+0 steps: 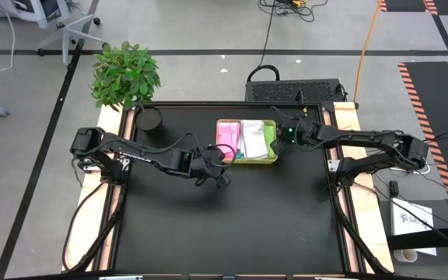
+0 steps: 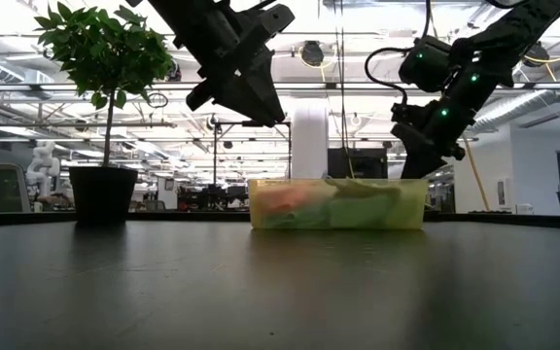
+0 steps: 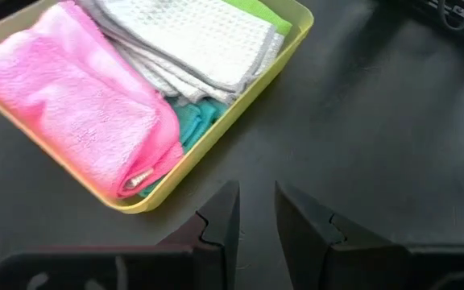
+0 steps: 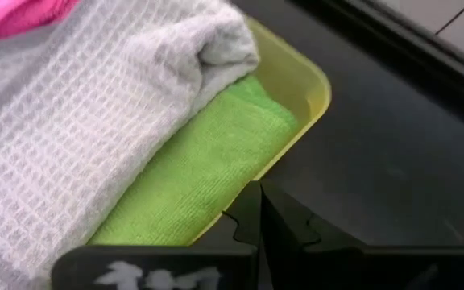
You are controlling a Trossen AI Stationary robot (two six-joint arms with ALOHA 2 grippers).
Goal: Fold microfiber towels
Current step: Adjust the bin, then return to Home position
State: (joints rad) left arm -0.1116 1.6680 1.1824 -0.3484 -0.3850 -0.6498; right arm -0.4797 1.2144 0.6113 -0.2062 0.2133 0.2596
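Observation:
A yellow-green tray (image 1: 272, 159) at the table's far middle holds folded towels side by side: pink (image 3: 79, 105), white waffle-weave (image 3: 192, 40), teal (image 3: 196, 121) low beneath them, lime green (image 4: 208, 169). No light blue towel shows. My left gripper (image 3: 256, 211) hangs above the table just off the tray's near left corner, its fingers a little apart and empty; it also shows in the high view (image 1: 220, 161). My right gripper (image 4: 259, 193) is shut and empty, just off the tray's right end by the green towel; it also shows in the high view (image 1: 284, 134).
A potted plant (image 1: 127, 75) in a dark pot (image 1: 149, 119) stands at the table's far left corner. A dark box (image 1: 294, 91) sits behind the far edge. The black tabletop (image 1: 224, 225) is bare on the near side.

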